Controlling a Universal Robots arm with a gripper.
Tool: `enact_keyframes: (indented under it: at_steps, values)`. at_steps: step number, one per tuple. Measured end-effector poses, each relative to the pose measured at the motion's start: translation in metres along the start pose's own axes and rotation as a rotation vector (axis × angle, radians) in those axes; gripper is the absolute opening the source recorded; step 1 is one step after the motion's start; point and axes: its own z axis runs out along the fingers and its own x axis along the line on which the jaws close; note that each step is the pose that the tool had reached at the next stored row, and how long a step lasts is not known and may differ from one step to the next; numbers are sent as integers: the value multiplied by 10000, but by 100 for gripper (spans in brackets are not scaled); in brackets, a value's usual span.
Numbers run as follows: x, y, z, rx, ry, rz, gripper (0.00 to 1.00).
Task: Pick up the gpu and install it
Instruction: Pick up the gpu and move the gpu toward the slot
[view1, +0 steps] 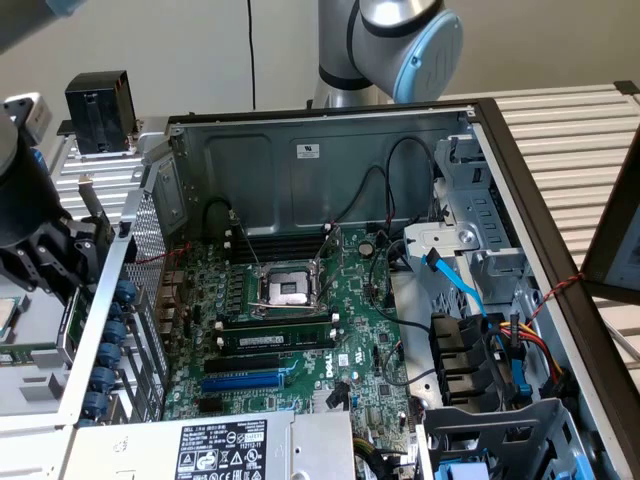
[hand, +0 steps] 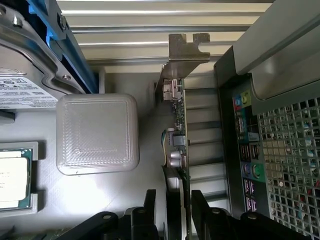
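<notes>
Currently hand (hand: 175, 200) straddles upright gpu (hand: 179, 132), jaws not yet clamped. Judged light, stiff, fragile; pinch across flat faces, clear of connectors.

My arm (view1: 385, 20): silver-grey tubes, a pale blue cap (view1: 432, 55) on the joint. My hand (hand: 173, 197): matte black, two blocky fingers (hand: 150, 205), round bolt heads (hand: 105, 216) at their base.

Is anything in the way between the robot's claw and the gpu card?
No, nothing visible. The gripper has its fingers one on each side of the gpu, which stands on its edge, with only small gaps between. The clear plastic box sits off to one side, apart from the card.
</notes>
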Motion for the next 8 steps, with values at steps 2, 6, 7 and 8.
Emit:
enact_keyframes:
  at_steps: [2,6,7,8]
  values:
    - [-2,18,4,178,9,-25,41]
    - [-1,28,8,246,83,-28,41]
    - [-4,31,9,254,106,-25,41]
    - [-8,37,10,268,114,-26,41]
